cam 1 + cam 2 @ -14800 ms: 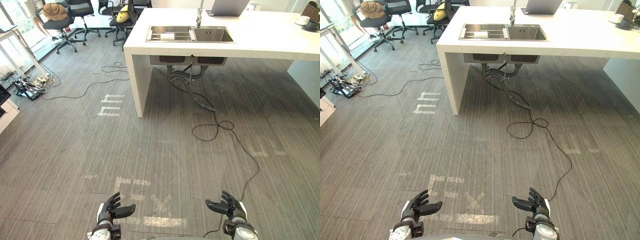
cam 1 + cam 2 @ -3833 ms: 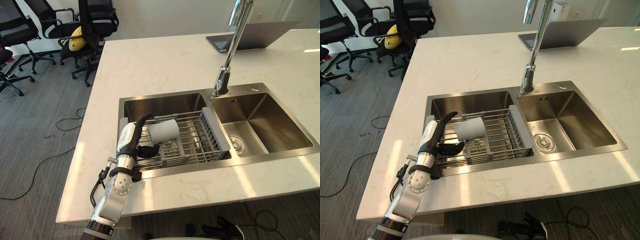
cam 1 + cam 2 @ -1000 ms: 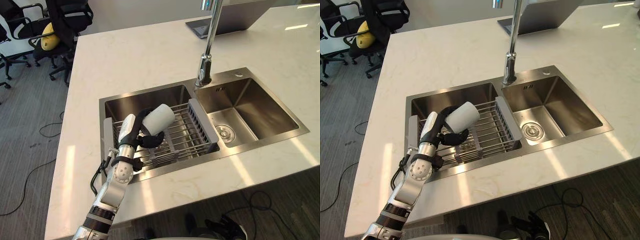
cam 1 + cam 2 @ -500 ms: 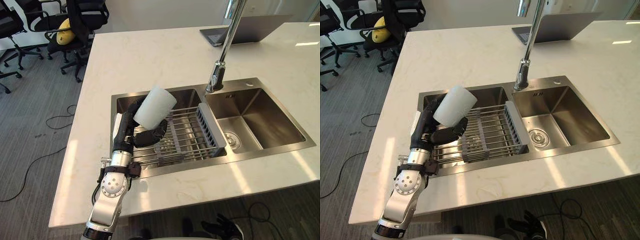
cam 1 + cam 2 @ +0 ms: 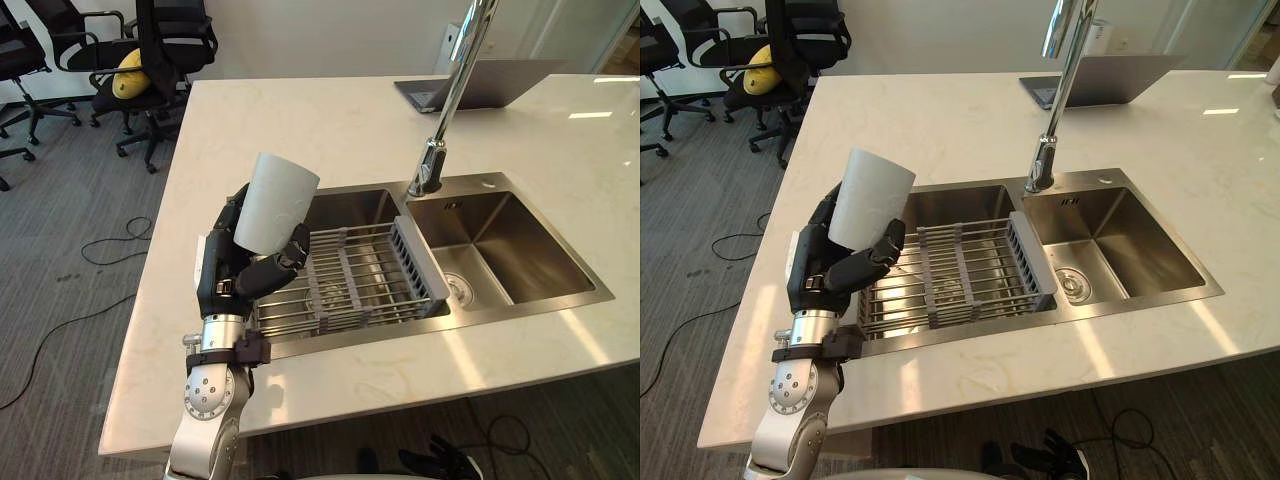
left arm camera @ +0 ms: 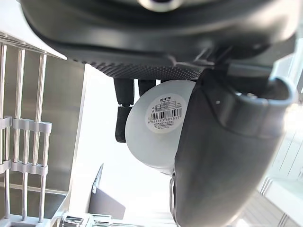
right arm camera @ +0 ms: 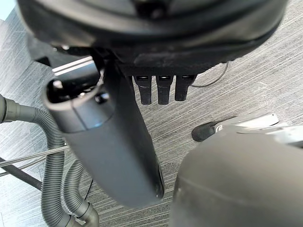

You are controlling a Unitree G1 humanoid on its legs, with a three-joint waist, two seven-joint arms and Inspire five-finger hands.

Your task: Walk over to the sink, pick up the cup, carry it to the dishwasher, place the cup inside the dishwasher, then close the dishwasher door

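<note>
The white counter (image 5: 300, 130) carries the double steel sink (image 5: 520, 250), with the wire rack (image 5: 350, 285) lying across its left basin. The rack is bare now; a few seconds ago the cup lay on its side on it. The left hand (image 5: 235, 270) has risen above the sink's left rim, its fingers and thumb wrapped round the white cup (image 5: 275, 200). Half a second ago the cup leaned over the rack; now it is higher and nearly level, mouth pointing away, clear of the rack. The right hand (image 5: 1040, 458) hangs low beneath the counter's edge, fingers loosely spread, holding nothing.
</note>
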